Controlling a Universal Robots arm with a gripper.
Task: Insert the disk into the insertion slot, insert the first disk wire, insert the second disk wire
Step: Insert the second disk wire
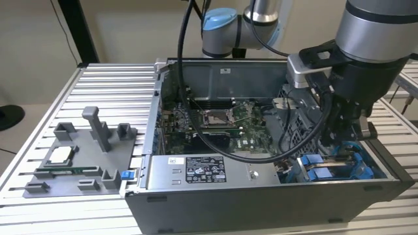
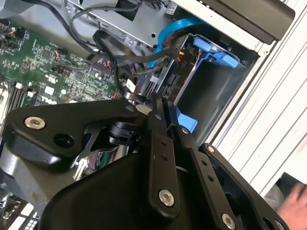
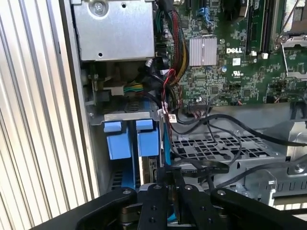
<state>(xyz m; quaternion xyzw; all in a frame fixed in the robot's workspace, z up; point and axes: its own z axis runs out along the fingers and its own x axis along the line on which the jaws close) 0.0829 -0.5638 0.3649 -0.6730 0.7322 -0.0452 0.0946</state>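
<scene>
While the open computer case (image 1: 261, 196) lies on its side on the ribbed aluminium table (image 1: 111, 93), the single arm (image 1: 375, 29) reaches straight down from above into the corner of the case at the exterior view's right, its silver cylindrical wrist upright and its black gripper (image 1: 343, 134) lowered among the blue parts of the drive bay. One green motherboard (image 1: 216, 125) covers the floor of the case, one grey labelled power-supply box (image 1: 209, 171) sits along the near wall, and one thick black cable loops across both. In the first wrist view the insertion slot (image 3: 132, 143) shows two bright blue plastic tabs side by side beneath a folded metal edge, next to the dark grey perforated cage (image 3: 220, 146). The disk (image 2: 180, 79) is seated in that bay, its connector end exposed in the second wrist view beside a blue carrier handle. Both wrist views show the gripper's black jointed fingers (image 3: 165, 191) drawn close together, apparently pinching a thin part at the disk's end; what they hold cannot be determined. One grey moulded fixture tray (image 1: 78, 161) rests on the table, right beside the case.
</scene>
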